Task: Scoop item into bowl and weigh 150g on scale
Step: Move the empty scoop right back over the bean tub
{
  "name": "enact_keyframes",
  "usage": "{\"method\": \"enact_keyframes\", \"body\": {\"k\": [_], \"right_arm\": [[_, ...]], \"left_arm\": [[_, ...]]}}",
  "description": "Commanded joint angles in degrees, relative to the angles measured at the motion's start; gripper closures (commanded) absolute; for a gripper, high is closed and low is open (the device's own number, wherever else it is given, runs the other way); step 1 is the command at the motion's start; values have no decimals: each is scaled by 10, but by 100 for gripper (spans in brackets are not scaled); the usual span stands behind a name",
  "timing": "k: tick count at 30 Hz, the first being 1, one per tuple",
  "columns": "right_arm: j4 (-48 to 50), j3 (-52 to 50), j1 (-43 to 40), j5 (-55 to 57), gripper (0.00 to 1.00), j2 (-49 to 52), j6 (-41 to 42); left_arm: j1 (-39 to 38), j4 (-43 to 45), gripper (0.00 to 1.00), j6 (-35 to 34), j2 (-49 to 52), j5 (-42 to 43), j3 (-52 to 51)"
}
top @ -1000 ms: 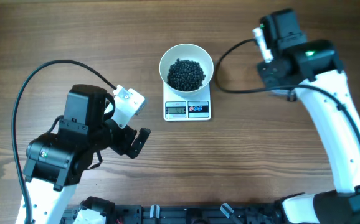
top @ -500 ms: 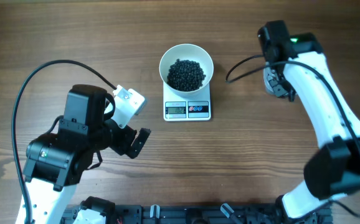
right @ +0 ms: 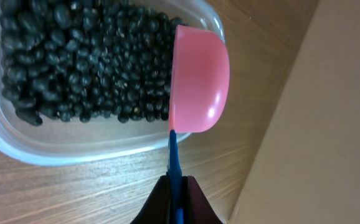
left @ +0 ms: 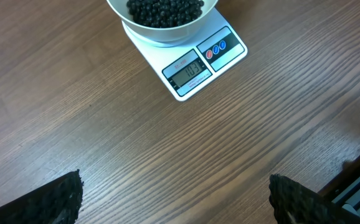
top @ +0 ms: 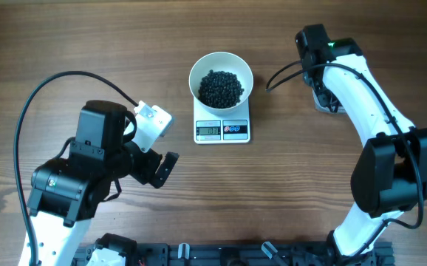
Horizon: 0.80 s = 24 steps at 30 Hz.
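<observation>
Nearest base: my left gripper (top: 163,170), jaws spread wide, nothing in them. I judge it held back so its camera watches readout (left: 187,68); digits too small for me to trust.

Next out: scale (top: 222,127), with white bowl (top: 199,70) seated on its platform so weight registers. Item (top: 221,87) heaps dark in bowl's centre.

Farthest: right gripper (right: 175,186) pinching blue handle (right: 174,155) of pink scoop (right: 198,81). Scoop turned on edge at end of clear tub (right: 49,152), which is well stocked with more item. Scoop's inside hidden, so I can't tell its load.
</observation>
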Motion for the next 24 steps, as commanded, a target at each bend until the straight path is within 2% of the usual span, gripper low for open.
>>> {"method": "enact_keyframes", "body": {"k": [1, 7, 10, 24], "right_arm": [[11, -2, -5, 20, 96, 14, 9], [14, -2, -10, 16, 96, 32, 3], [15, -2, -11, -58, 96, 47, -49], [21, 45, -33, -249, 96, 46, -48]], "left_arm": [[4, 2, 0, 12, 0, 9, 10], [4, 2, 0, 12, 0, 9, 10], [4, 2, 0, 12, 0, 9, 10], [4, 2, 0, 12, 0, 9, 10]]}}
